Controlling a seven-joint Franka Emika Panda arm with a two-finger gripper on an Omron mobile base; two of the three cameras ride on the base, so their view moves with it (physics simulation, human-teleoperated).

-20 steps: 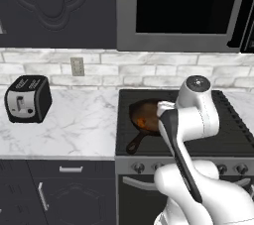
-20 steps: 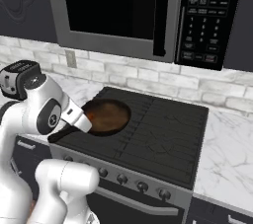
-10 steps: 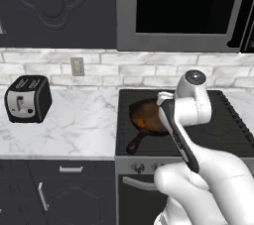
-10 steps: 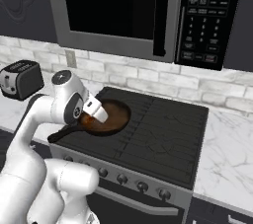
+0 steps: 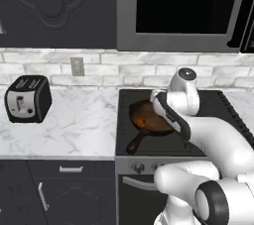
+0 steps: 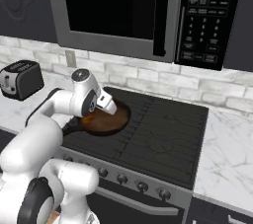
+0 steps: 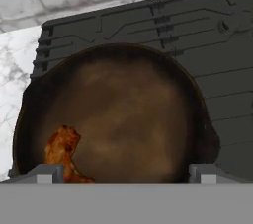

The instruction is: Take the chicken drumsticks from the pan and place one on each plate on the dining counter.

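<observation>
The dark round pan (image 7: pixel 118 114) sits on the left side of the black stove, its long handle (image 5: pixel 135 144) pointing toward the front edge. One orange-brown chicken drumstick (image 7: pixel 62 151) lies at the pan's lower left in the hand view; it is an orange patch (image 5: pixel 141 121) in the left base view. My gripper (image 7: pixel 126 172) hovers open just above the pan, nothing between its fingers, and the left fingertip (image 7: pixel 47 171) is not yet down beside the drumstick. The arm covers part of the pan (image 6: pixel 111 122) in both base views. The plates and the dining counter are out of view.
A black toaster (image 5: pixel 27 98) stands on the white marble counter (image 5: pixel 79 125) left of the stove (image 6: pixel 163 129). A microwave (image 6: pixel 118 11) hangs above the burners, with a brick backsplash (image 5: pixel 99 65) behind. The stove's right burners are bare.
The arm has swung forward and down, bringing the hand from beside the pan to low over it. The gripper stayed open. Pan and base have not moved.
</observation>
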